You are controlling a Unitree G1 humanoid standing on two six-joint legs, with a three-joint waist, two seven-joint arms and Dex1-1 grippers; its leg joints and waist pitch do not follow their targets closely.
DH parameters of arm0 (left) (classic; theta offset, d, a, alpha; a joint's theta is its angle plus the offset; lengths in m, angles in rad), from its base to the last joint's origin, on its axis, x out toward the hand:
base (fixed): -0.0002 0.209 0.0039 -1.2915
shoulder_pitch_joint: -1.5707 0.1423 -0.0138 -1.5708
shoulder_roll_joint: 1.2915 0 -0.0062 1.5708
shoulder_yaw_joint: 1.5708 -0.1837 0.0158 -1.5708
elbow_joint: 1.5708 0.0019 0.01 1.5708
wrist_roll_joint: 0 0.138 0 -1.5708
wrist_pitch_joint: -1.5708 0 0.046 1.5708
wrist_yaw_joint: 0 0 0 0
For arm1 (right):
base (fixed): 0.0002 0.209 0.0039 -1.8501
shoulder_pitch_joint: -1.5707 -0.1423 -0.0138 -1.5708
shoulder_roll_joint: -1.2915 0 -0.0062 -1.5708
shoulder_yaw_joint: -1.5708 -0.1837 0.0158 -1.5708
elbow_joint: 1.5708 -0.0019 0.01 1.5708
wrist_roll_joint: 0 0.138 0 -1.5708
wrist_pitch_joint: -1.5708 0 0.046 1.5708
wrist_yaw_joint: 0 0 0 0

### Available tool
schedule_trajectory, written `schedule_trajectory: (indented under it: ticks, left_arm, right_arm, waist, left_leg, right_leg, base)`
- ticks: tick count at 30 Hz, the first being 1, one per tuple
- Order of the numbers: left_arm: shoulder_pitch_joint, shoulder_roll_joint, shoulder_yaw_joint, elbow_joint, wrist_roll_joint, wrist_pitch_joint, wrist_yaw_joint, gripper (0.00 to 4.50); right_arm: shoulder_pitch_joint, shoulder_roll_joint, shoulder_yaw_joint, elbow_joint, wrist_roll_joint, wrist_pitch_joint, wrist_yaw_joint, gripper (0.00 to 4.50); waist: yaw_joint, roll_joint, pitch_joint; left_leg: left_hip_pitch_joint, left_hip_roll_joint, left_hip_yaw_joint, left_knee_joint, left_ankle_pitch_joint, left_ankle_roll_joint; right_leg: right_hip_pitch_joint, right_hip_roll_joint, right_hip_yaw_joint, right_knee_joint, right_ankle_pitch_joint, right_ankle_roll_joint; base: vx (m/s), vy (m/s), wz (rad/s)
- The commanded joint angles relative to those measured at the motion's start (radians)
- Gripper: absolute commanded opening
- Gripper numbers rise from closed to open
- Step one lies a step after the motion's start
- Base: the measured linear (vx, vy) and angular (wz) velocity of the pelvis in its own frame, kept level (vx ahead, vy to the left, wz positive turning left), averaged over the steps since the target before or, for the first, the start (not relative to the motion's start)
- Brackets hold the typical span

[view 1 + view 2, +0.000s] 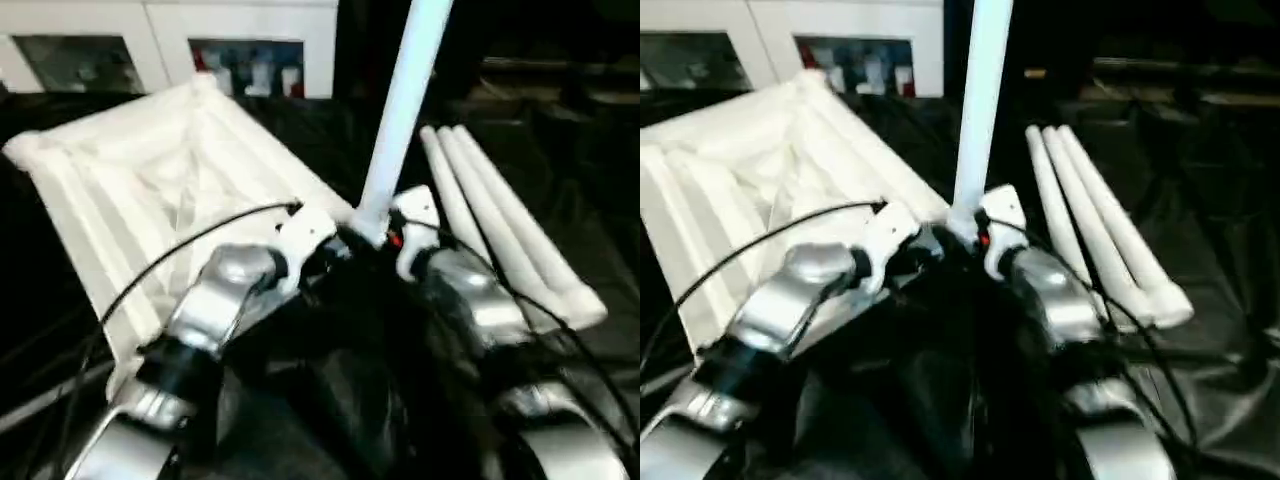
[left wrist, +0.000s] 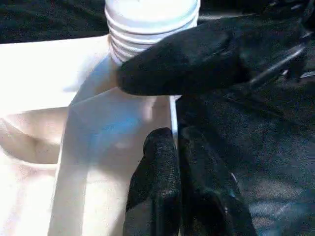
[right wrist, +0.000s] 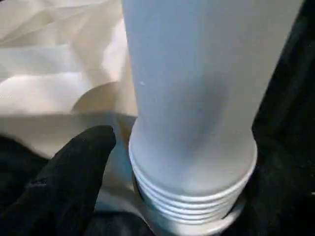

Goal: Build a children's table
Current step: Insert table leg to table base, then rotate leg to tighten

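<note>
The children's table top (image 1: pixel 150 170) lies upside down on the left, its ribbed underside facing up. One white leg (image 1: pixel 405 100) stands upright in the near right corner socket, and its threaded end (image 3: pixel 197 196) shows at the socket. My right gripper (image 1: pixel 388 240) is open around the leg's base, and one black finger (image 3: pixel 69 182) stands a little apart from the tube. My left gripper (image 2: pixel 178 140) is shut on the top's thin edge, just beside the socket. Three more legs (image 1: pixel 500 230) lie side by side on the right.
White cabinets (image 1: pixel 150 40) with glass fronts stand along the back. Black cloth (image 1: pixel 600 250) covers the surface under the table top and the loose legs. My two silver forearms (image 1: pixel 220 290) meet close together at the near corner.
</note>
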Motion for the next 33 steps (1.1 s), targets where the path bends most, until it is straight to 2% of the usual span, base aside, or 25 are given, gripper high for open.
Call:
schedule_trajectory:
  ticks: [1, 2, 3, 4, 5, 6, 7, 8, 9, 11, 13, 14, 16, 17, 19, 21, 24, 25, 29, 30, 33]
  left_arm:
    - [0.013, -0.014, -0.063, -0.036, -0.042, -0.045, -0.077, 0.00]
    - [0.028, 0.007, -0.064, -0.051, -0.048, -0.064, -0.105, 0.00]
    - [0.037, 0.019, -0.062, -0.061, -0.056, -0.069, -0.124, 0.00]
    - [0.045, 0.030, -0.061, -0.070, -0.061, -0.073, -0.138, 0.00]
    - [0.045, 0.030, -0.061, -0.070, -0.061, -0.073, -0.138, 0.00]
    - [0.064, 0.058, -0.058, -0.091, -0.073, -0.096, -0.183, 0.00]
    - [0.070, 0.067, -0.058, -0.098, -0.077, -0.100, -0.196, 0.00]
    - [0.076, 0.077, -0.058, -0.105, -0.081, -0.114, -0.213, 0.00]
    - [0.082, 0.087, -0.058, -0.113, -0.088, -0.114, -0.228, 0.00]
    - [0.086, 0.097, -0.059, -0.120, -0.092, -0.113, -0.239, 0.00]
    - [0.103, 0.125, -0.058, -0.139, -0.102, -0.123, -0.270, 0.00]
    - [0.105, 0.128, -0.057, -0.141, -0.103, -0.123, -0.273, 0.00]
    - [0.110, 0.135, -0.056, -0.146, -0.106, -0.124, -0.283, 0.00]
    - [0.110, 0.136, -0.056, -0.147, -0.106, -0.124, -0.283, 0.00]
    - [0.113, 0.141, -0.057, -0.149, -0.108, -0.126, -0.291, 0.00]
    - [0.115, 0.144, -0.058, -0.149, -0.106, -0.131, -0.298, 0.00]
    - [0.116, 0.146, -0.060, -0.150, -0.107, -0.132, -0.301, 0.00]
    - [0.116, 0.148, -0.061, -0.152, -0.108, -0.132, -0.302, 0.00]
    - [0.118, 0.151, -0.063, -0.153, -0.107, -0.134, -0.308, 0.00]
    - [0.120, 0.152, -0.065, -0.154, -0.104, -0.134, -0.308, 0.00]
    - [0.121, 0.152, -0.064, -0.154, -0.104, -0.133, -0.309, 0.00]
  right_arm:
    - [0.020, -0.004, 0.065, -0.085, 0.034, 0.032, 0.087, 4.12]
    - [0.042, -0.041, 0.068, -0.157, 0.043, 0.050, 0.131, 4.12]
    - [0.056, -0.066, 0.070, -0.199, 0.046, 0.065, 0.159, 4.12]
    - [0.067, -0.087, 0.073, -0.231, 0.047, 0.076, 0.183, 4.12]
    - [0.067, -0.087, 0.073, -0.231, 0.047, 0.076, 0.183, 4.12]
    - [0.095, -0.140, 0.084, -0.302, 0.053, 0.108, 0.235, 4.12]
    - [0.103, -0.157, 0.088, -0.322, 0.055, 0.117, 0.251, 4.12]
    - [0.110, -0.171, 0.090, -0.335, 0.057, 0.122, 0.266, 4.12]
    - [0.118, -0.185, 0.092, -0.349, 0.062, 0.128, 0.283, 4.12]
    - [0.124, -0.198, 0.094, -0.360, 0.065, 0.134, 0.297, 4.12]
    - [0.155, -0.243, 0.098, -0.420, 0.096, 0.176, 0.347, 4.12]
    - [0.158, -0.248, 0.099, -0.426, 0.099, 0.181, 0.353, 4.12]
    - [0.168, -0.260, 0.101, -0.445, 0.101, 0.198, 0.364, 4.12]
    - [0.169, -0.261, 0.101, -0.446, 0.101, 0.198, 0.365, 4.12]
    - [0.173, -0.268, 0.109, -0.443, 0.087, 0.197, 0.369, 4.12]
    - [0.175, -0.270, 0.114, -0.433, 0.073, 0.189, 0.371, 4.12]
    - [0.172, -0.271, 0.118, -0.420, 0.063, 0.180, 0.360, 4.12]
    - [0.171, -0.273, 0.122, -0.414, 0.056, 0.176, 0.352, 3.96]
    - [0.172, -0.277, 0.132, -0.405, 0.041, 0.166, 0.350, 3.67]
    - [0.170, -0.266, 0.132, -0.387, 0.032, 0.156, 0.334, 3.42]
    - [0.170, -0.261, 0.133, -0.381, 0.031, 0.154, 0.335, 3.30]
  waist:
    - [-0.001, -0.005, -0.071]
    - [0.000, -0.004, -0.071]
    - [0.002, -0.005, -0.078]
    - [0.003, -0.003, -0.081]
    - [0.003, -0.003, -0.081]
    - [0.004, -0.006, -0.084]
    - [0.005, -0.009, -0.085]
    - [0.006, -0.008, -0.086]
    - [0.005, -0.009, -0.086]
    - [0.005, -0.008, -0.083]
    - [0.006, -0.008, -0.080]
    - [0.006, -0.007, -0.077]
    - [0.001, -0.006, -0.075]
    - [0.001, -0.006, -0.075]
    - [-0.003, -0.008, -0.071]
    - [-0.005, -0.009, -0.074]
    - [-0.003, -0.008, -0.078]
    - [-0.003, -0.009, -0.083]
    - [-0.003, -0.008, -0.088]
    - [-0.002, -0.010, -0.091]
    - [-0.002, -0.010, -0.093]
  left_leg:
    - [0.045, 0.094, -0.036, -0.055, -0.252, 0.044]
    - [0.044, 0.093, -0.032, -0.053, -0.220, 0.060]
    - [0.040, 0.092, -0.025, -0.040, -0.144, 0.095]
    - [0.031, 0.090, -0.025, -0.032, -0.066, 0.128]
    - [0.031, 0.090, -0.025, -0.032, -0.066, 0.128]
    - [0.031, 0.087, -0.020, -0.020, -0.017, 0.157]
    - [0.025, 0.086, -0.022, -0.015, -0.003, 0.172]
    - [0.024, 0.086, -0.021, -0.015, 0.001, 0.179]
    - [0.026, 0.087, -0.020, -0.014, -0.012, 0.186]
    - [0.025, 0.091, -0.022, -0.016, -0.049, 0.174]
    - [0.030, 0.095, -0.024, -0.022, -0.116, 0.138]
    - [0.031, 0.096, -0.024, -0.024, -0.131, 0.132]
    - [0.034, 0.095, -0.026, -0.028, -0.191, 0.092]
    - [0.034, 0.095, -0.026, -0.028, -0.191, 0.092]
    - [0.033, 0.094, -0.029, -0.032, -0.262, 0.046]
    - [0.033, 0.093, -0.031, -0.032, -0.278, 0.031]
    - [0.034, 0.092, -0.030, -0.028, -0.248, 0.034]
    - [0.032, 0.090, -0.029, -0.025, -0.226, 0.043]
    - [0.029, 0.088, -0.028, -0.016, -0.170, 0.070]
    - [0.029, 0.088, -0.027, -0.012, -0.151, 0.081]
    - [0.026, 0.086, -0.026, -0.007, -0.129, 0.101]
  right_leg:
    - [0.017, -0.057, 0.038, -0.048, -0.177, -0.191]
    - [0.018, -0.056, 0.037, -0.046, -0.130, -0.201]
    - [0.023, -0.055, 0.036, -0.029, -0.009, -0.226]
    - [0.030, -0.052, 0.031, -0.013, 0.095, -0.249]
    - [0.030, -0.052, 0.031, -0.013, 0.095, -0.249]
    - [0.030, -0.050, 0.030, -0.002, 0.184, -0.274]
    - [0.038, -0.053, 0.031, 0.007, 0.222, -0.279]
    - [0.037, -0.054, 0.030, 0.007, 0.226, -0.280]
    - [0.037, -0.054, 0.028, 0.006, 0.201, -0.285]
    - [0.036, -0.056, 0.027, -0.001, 0.111, -0.285]
    - [0.038, -0.057, 0.028, -0.010, -0.024, -0.274]
    - [0.035, -0.056, 0.029, -0.014, -0.050, -0.270]
    - [0.030, -0.056, 0.030, -0.022, -0.151, -0.255]
    - [0.030, -0.056, 0.030, -0.022, -0.151, -0.255]
    - [0.025, -0.059, 0.035, -0.030, -0.259, -0.232]
    - [0.026, -0.061, 0.034, -0.031, -0.290, -0.219]
    - [0.025, -0.059, 0.035, -0.027, -0.248, -0.220]
    - [0.028, -0.059, 0.034, -0.022, -0.214, -0.227]
    - [0.033, -0.057, 0.031, -0.011, -0.126, -0.252]
    - [0.034, -0.057, 0.031, -0.007, -0.096, -0.261]
    - [0.038, -0.057, 0.030, -0.003, -0.064, -0.274]
  base:
    - [0.057, -0.032, 0.06]
    - [0.069, -0.025, 0.09]
    - [0.069, -0.025, 0.09]
    - [0.081, -0.016, 0.03]
    - [0.074, -0.010, 0.00]
    - [0.074, -0.010, 0.00]
    - [0.057, -0.009, 0.03]
    - [0.000, 0.000, 0.00]
    - [0.000, 0.000, 0.00]
    - [0.000, 0.000, 0.00]
    - [0.000, 0.000, 0.00]
    - [0.000, 0.000, 0.00]
    - [0.000, 0.000, 0.00]
    - [-0.052, 0.009, 0.01]
    - [-0.051, 0.008, 0.01]
    - [0.000, 0.000, 0.00]
    - [0.000, 0.000, 0.00]
    - [0.000, 0.000, 0.00]
    - [0.000, 0.000, 0.00]
    - [0.000, 0.000, 0.00]
    - [0.000, 0.000, 0.00]
